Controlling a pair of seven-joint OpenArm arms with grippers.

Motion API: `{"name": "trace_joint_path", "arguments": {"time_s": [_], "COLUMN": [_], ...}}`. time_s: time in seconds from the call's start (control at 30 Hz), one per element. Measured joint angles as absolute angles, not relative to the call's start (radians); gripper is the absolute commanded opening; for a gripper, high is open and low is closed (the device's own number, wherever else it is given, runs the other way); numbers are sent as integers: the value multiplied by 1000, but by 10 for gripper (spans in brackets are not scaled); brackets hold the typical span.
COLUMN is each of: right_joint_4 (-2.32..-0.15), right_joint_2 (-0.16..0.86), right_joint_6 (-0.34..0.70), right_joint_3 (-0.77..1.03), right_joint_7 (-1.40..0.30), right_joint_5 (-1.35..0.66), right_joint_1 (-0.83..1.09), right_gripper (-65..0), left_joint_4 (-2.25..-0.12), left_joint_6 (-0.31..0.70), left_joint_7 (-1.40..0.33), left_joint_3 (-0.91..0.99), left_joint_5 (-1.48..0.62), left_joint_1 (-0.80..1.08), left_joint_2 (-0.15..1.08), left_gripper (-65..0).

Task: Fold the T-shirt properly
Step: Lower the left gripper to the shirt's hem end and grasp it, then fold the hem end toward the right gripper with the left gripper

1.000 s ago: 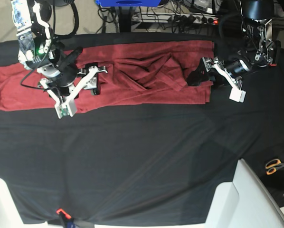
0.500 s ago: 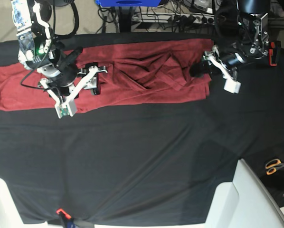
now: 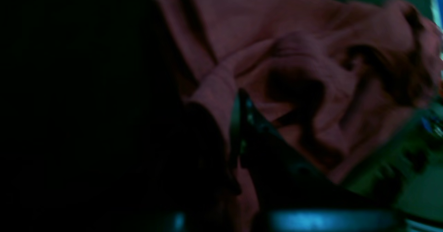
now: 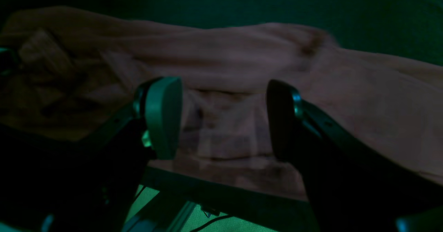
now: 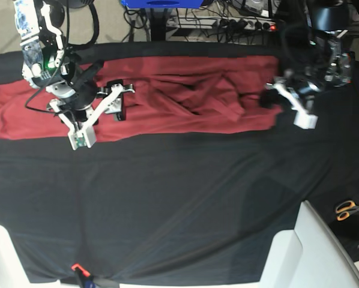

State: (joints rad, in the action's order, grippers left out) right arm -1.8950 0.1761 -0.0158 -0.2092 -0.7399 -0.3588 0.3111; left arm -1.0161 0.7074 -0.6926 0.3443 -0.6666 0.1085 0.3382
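Lying crumpled along the far side of the black cloth, the T-shirt spans between both arms. The left gripper pinches its edge; the right gripper hovers above it, jaws apart, holding nothing.

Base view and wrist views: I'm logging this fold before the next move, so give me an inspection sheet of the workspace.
Surface: black cloth covers the table, lightly creased.
Job's things: T-shirt spread along the far side, bunched in the middle.
Clutter: scissors at the right edge; small orange clip at the near edge.
Grippers: left gripper at the shirt's end, jaws shut on fabric; right gripper over the shirt, jaws open, holding nothing.
Cables: tangle and power strip behind the table.
Surroundings: white panels at the near corners; blue object behind the table.
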Motion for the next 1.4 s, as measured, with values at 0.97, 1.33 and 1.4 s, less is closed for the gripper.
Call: {"name": "trace_joint_path", "arguments": {"time_s": [0.97,1.33,1.4], "right_joint_4": [-1895,-1895,-1895], "right_joint_2": [173,171,171], "right_joint_6": [-16,-16,-16], "right_joint_3": [-210,-210,-210], "right_joint_7": [-740,-740,-739], "right_joint_5": [-359,-358,-359], "right_joint_1": [309,309,311], "right_gripper": [-288,-288,-288], "left_joint_4": [-1732,-1741,-1739], "left_joint_6": [545,545,487], "left_joint_7": [-861,-861,-862], "left_joint_3": [295,94,68], "left_joint_5": [-94,-7,-6], "left_joint_1": [247,244,239], "left_joint_2": [114,-14,-31], "left_gripper": [-650,-650,-650]}}
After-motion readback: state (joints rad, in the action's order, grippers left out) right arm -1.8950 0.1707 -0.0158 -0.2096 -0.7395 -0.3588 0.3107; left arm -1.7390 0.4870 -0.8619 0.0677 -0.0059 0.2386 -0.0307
